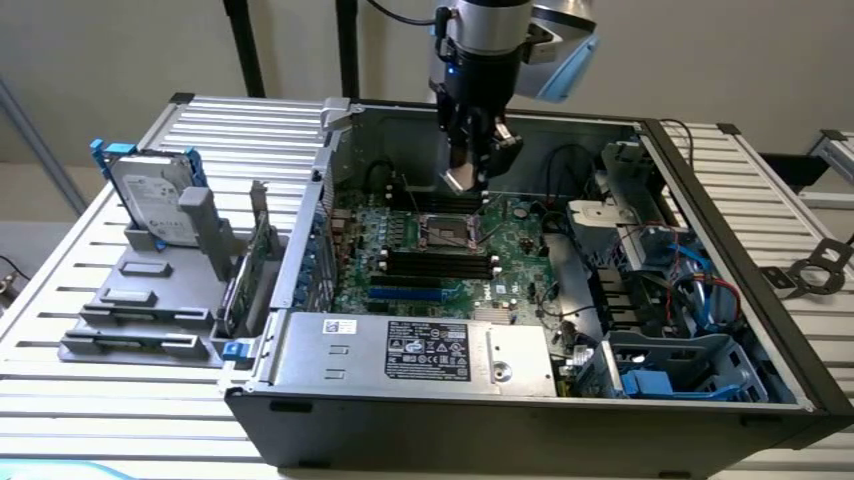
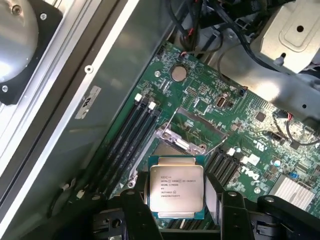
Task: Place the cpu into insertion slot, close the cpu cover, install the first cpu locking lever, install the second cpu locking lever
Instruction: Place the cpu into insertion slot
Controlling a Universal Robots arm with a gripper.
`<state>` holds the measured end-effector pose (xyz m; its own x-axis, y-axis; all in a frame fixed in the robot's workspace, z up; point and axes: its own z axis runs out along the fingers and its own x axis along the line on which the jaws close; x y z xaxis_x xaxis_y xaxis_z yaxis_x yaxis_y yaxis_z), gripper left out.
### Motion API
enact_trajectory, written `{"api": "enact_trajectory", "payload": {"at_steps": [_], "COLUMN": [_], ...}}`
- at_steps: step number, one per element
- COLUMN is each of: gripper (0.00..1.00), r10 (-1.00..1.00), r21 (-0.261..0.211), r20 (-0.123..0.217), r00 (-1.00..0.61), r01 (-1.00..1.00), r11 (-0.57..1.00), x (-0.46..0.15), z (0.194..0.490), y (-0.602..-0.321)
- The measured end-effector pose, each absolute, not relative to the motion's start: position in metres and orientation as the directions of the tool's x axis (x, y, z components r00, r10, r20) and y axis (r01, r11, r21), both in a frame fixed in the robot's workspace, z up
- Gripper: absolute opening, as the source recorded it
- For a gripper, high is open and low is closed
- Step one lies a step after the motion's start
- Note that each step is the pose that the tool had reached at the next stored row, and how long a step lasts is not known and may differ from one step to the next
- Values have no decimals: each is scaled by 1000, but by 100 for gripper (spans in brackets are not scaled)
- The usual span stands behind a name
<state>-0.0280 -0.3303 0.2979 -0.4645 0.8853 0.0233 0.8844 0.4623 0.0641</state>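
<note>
The cpu [image 2: 176, 186] has a smooth, satin silvery metal lid; the gripper [image 2: 179, 195] fingers [image 2: 136, 215] look like matt black plastic; the board [image 2: 235, 100] is glossy green; the case wall [image 2: 115, 65] is matt grey sheet metal; at the board's six o'clock in the exterior view, the power supply box [image 1: 414, 350] is dull bare metal with a paper label.

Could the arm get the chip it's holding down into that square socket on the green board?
Probably yes. The gripper holds the cpu between its fingers above the insertion slot, which looks uncovered, with nothing visible lying across it.
</note>
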Motion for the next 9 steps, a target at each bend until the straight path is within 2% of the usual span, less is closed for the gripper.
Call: {"api": "enact_trajectory", "payload": {"at_steps": [9], "gripper": [54], "r10": [949], "r21": [64], "r20": [23], "r00": [-314], "r01": [948], "r11": [312], "x": [-28], "z": [293], "y": [-330]}}
